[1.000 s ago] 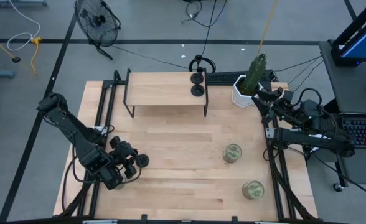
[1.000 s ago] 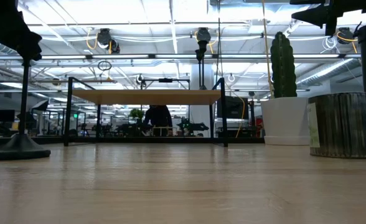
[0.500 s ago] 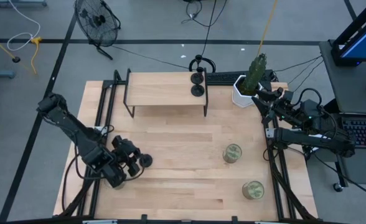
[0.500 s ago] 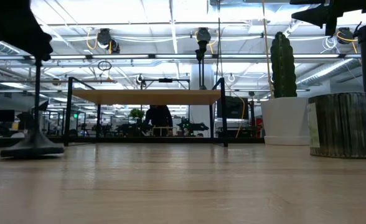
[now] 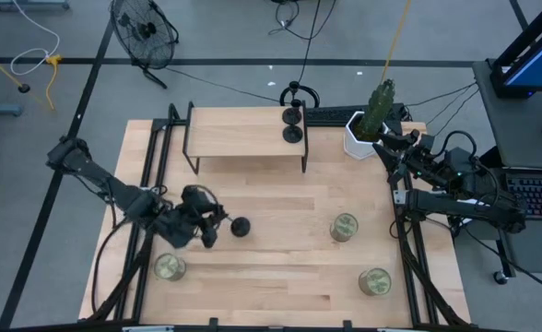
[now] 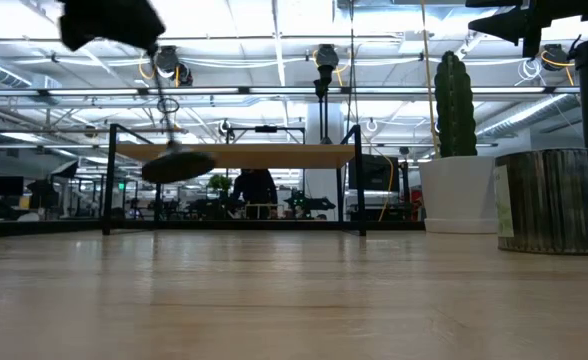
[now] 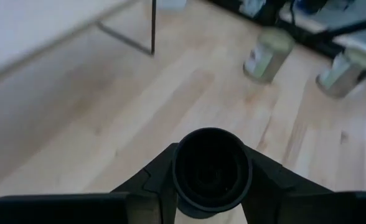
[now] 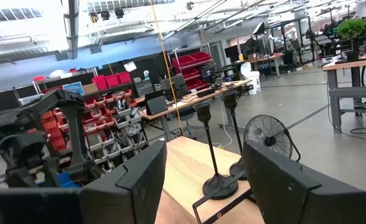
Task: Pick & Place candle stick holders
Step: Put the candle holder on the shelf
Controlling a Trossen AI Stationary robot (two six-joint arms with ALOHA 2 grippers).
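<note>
My left gripper (image 5: 214,224) is shut on one black candle stick holder, whose round base (image 5: 241,227) shows just right of the fingers, above the middle-left of the table. In the low view the holder's base (image 6: 177,165) hangs in the air below the gripper (image 6: 109,20). Two more black holders (image 5: 292,124) stand on their bases at the right end of the low wooden shelf (image 5: 243,134), and also show in the right wrist view (image 8: 213,155). My right gripper (image 5: 388,148) waits open and empty at the far right, beside the cactus pot. My left gripper pinches the holder's cup top (image 7: 211,171) between its two fingers (image 7: 155,180), one on each side of the cup. The fingers slant down toward the table's right. The holder is lifted clear and tilted, its stem (image 6: 162,100) running down and beyond the fingers to the base.
Three jars stand on the table: near left (image 5: 168,267), middle right (image 5: 345,226) and near right (image 5: 374,281). A cactus in a white pot (image 5: 368,124) stands at the far right. The shelf's black legs (image 6: 109,180) stand at the far side. A fan (image 5: 142,32) is beyond the table.
My left gripper has risen and gone toward the table's right and far side with the candle stick holder. The holder has left the table, lifted clear and tipped from upright to slanting. The near-left jar, hidden under the arm before, now shows.
</note>
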